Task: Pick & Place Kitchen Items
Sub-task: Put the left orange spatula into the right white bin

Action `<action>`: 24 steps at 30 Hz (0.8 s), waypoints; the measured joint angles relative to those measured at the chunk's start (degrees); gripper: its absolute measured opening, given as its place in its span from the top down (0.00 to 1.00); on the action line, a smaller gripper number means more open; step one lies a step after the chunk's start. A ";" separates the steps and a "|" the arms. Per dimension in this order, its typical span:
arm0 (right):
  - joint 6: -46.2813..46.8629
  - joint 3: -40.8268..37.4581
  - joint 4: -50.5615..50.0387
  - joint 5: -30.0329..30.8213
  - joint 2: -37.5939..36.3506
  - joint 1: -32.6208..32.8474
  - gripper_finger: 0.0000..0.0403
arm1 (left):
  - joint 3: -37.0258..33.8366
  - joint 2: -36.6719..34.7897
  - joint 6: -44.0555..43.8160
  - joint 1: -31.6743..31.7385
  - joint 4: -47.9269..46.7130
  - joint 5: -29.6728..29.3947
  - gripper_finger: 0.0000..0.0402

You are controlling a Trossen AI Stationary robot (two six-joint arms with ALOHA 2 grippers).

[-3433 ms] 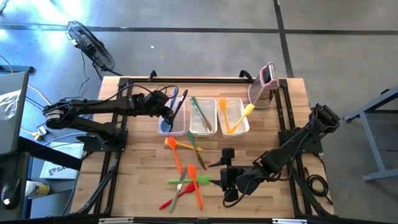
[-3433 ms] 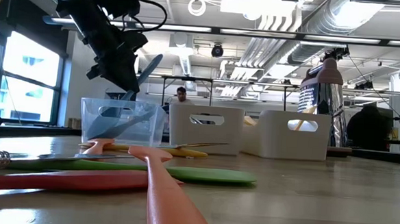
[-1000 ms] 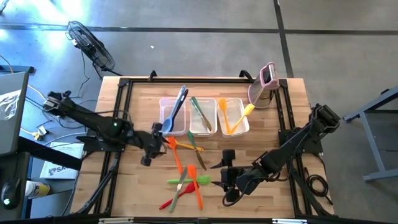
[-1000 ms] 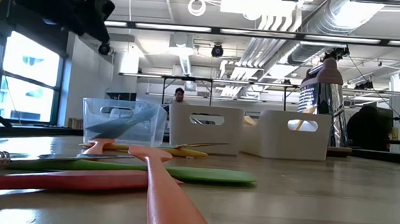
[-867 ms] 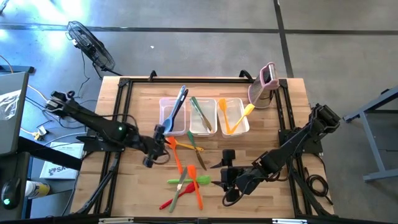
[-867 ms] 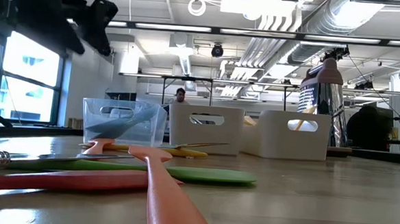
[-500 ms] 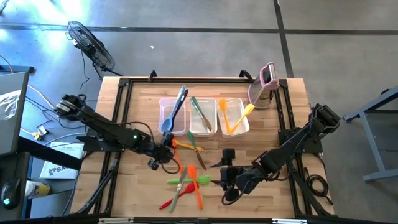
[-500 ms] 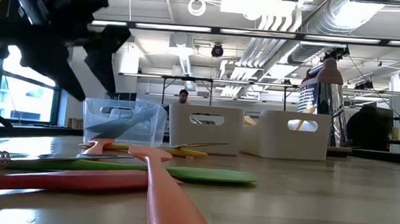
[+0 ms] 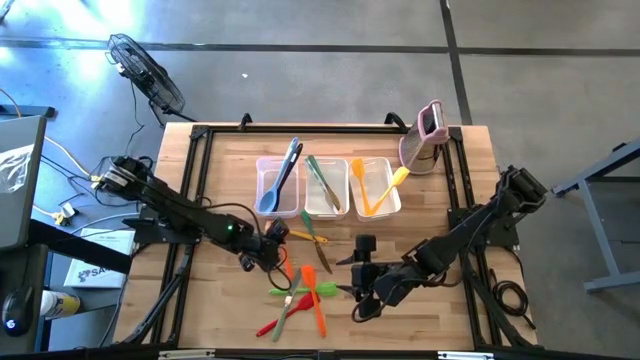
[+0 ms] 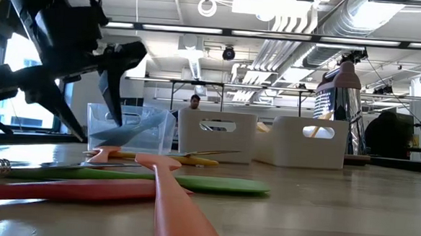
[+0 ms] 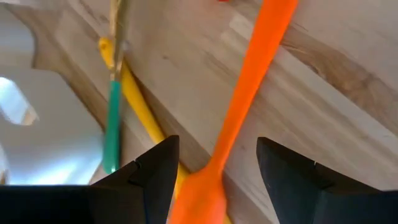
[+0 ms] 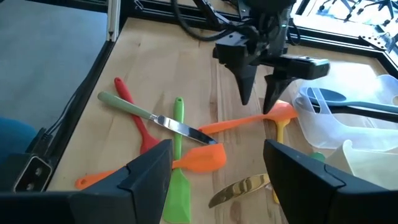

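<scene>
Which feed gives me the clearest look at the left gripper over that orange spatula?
The right wrist view: the left gripper hangs open over the orange spatula. The left wrist view shows its head and neck between the fingers; the high view mostly hides it; the low view shows the spatula's side.

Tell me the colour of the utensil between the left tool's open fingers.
Orange: the left tool straddles an orange spatula, shown best in the left wrist view.

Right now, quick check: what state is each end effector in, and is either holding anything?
Left end effector: open, holding nothing, fingers straddling the orange spatula on the table.
Right end effector: open, holding nothing, hovering near the loose utensils.
</scene>
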 joint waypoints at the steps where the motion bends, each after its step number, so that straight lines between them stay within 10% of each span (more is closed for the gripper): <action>1: -0.01 0.01 0.00 0.00 0.00 -0.22 0.40 | -0.04 0.06 -0.03 -0.02 -0.73 0.04 0.48; 24: -0.13 0.02 0.04 -3.29 0.00 -2.63 0.40 | 4.60 7.03 0.79 6.73 -5.43 10.38 0.48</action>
